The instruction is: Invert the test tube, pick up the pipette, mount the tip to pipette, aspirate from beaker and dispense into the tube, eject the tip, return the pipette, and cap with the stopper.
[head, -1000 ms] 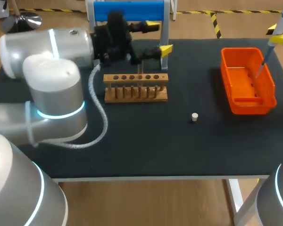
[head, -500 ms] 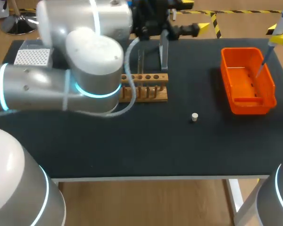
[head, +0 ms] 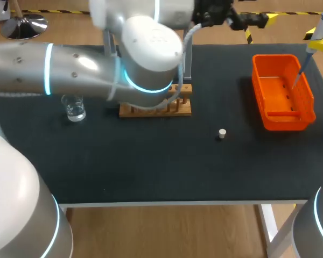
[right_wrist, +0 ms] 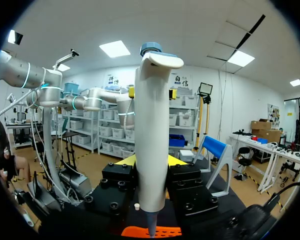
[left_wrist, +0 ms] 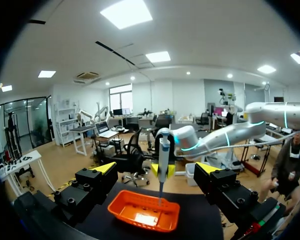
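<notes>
— On the desk (head: 151,166), what sits where?
— A glass beaker (head: 74,107) stands toward the left. A wooden rack (head: 157,106) is near the middle. Its back part is hidden under my left arm (head: 70,64), which crosses above it from the left. A small white stopper (head: 222,134) lies alone in front of the rack and to its right. An orange bin (head: 282,94) sits at the right side.
— And the pipette (right_wrist: 151,130)?
— Upright in the right pincer (right_wrist: 151,161), over the bin. Both yellow-tipped fingers press on its white body from opposite sides, so that pincer is pinching the pipette. Its thin lower end points down toward the inside of the bin; I cannot tell whether it touches the bin's floor.
— How does the left pincer (left_wrist: 156,169) stand?
— Spread wide, gripping nothing. It hangs above the desk's far edge, past the rack, and faces the pipette and the bin, well apart from both.
— Does the stopper touch anything?
— Only the desk; it lies apart from the rack and the bin.
</notes>
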